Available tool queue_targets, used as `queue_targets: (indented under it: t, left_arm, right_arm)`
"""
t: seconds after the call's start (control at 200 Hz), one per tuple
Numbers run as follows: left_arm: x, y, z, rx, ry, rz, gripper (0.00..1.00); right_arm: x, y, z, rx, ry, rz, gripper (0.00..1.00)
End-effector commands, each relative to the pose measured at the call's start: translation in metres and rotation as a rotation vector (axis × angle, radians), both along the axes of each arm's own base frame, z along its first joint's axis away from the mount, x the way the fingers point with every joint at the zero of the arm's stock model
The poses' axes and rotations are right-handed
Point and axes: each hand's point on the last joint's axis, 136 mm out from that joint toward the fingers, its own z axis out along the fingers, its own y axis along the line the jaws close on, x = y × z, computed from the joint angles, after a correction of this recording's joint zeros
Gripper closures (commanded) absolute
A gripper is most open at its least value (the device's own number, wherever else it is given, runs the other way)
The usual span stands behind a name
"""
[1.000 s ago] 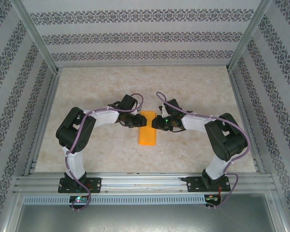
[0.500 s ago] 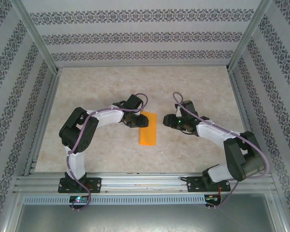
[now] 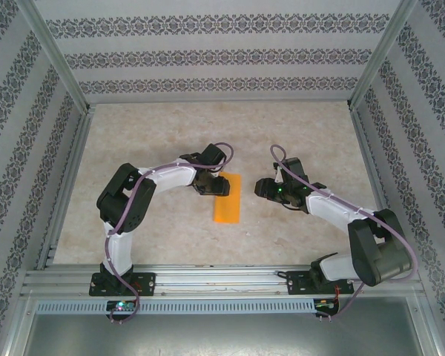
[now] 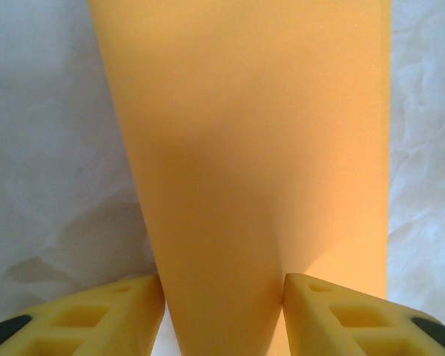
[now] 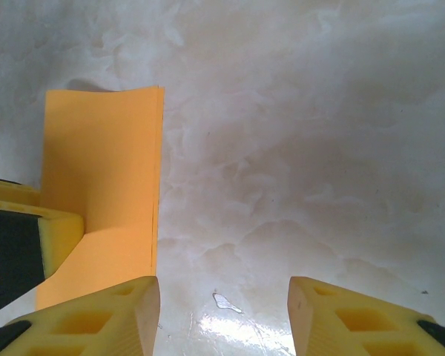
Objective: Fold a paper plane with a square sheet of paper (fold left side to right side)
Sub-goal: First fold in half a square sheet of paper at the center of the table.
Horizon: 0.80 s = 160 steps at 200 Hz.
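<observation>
Layout: paper (image 3: pixel 227 202) lies on table (image 3: pixel 156 133), mid-width, between the two arms | left gripper (image 4: pixel 222 326) over paper's far end, reaching from the left | right gripper (image 5: pixel 222 319) right of paper, apart, over bare table

The right pincer (image 5: pixel 222 285) hung with its yellow fingers spread above the marbled bench (image 5: pixel 319 148). To their left lay the folded orange sheet of paper (image 5: pixel 104 163), the left pincer's yellow finger (image 5: pixel 55 226) overlapping its left edge.

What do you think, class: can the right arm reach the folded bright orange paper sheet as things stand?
Probably yes. The right gripper hangs open beside the orange paper sheet, bare tabletop between them. The left gripper covers its far left corner, leaving the right edge free.
</observation>
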Motion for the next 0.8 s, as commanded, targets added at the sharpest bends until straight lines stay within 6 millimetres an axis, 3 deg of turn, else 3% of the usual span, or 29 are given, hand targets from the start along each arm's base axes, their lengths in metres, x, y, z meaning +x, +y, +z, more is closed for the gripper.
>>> queue_targets:
  t: [0.0,0.794]
  left_arm:
    - [-0.047,0.007,-0.057,0.107,0.170,-0.072,0.50]
    - [-0.049,0.011,-0.063,0.140,0.204,-0.064,0.49]
  right_arm:
    - [-0.003,-0.004,-0.002,-0.013,-0.002,0.003,0.51]
    - [-0.004,0.012,-0.004,0.020,0.019,0.044,0.51]
